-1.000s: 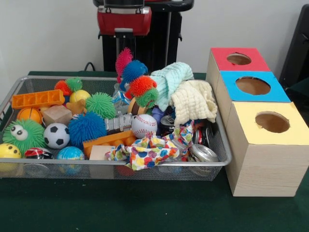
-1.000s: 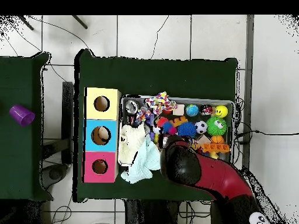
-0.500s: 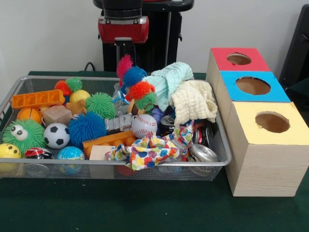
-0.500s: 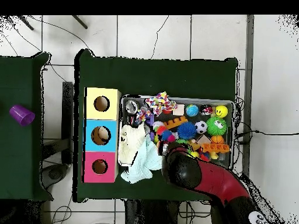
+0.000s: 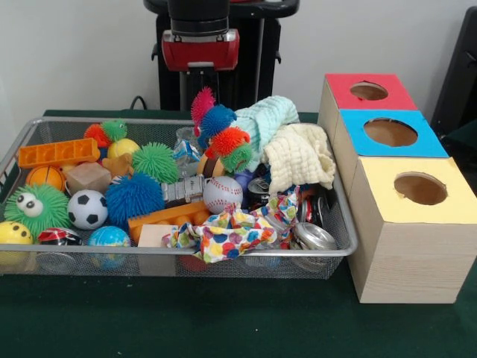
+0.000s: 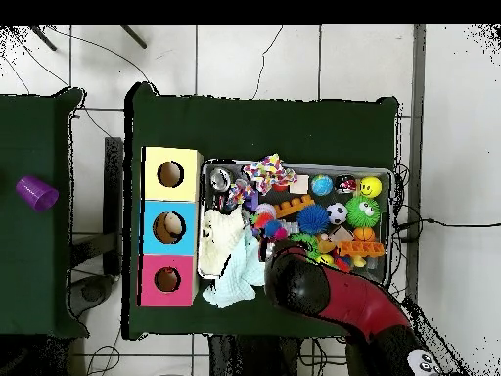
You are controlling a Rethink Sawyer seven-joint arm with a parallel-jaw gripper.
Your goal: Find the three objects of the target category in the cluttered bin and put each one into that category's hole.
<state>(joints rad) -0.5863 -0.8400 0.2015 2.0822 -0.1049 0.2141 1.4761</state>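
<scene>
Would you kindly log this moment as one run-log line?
arm: above bin's back | pincer: over fuzzy multicolour toy, grip unclear | wire bin: cluttered | hole boxes: beside bin

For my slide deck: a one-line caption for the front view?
Sawyer gripper above a mesh bin of toys, with a multicoloured fuzzy toy raised beside three colour-topped boxes.

boxes [image 5: 395,142]: red, blue, yellow tops | cloth [image 5: 223,233]: multicoloured dots | soccer ball [image 5: 87,209]: black-white
</scene>
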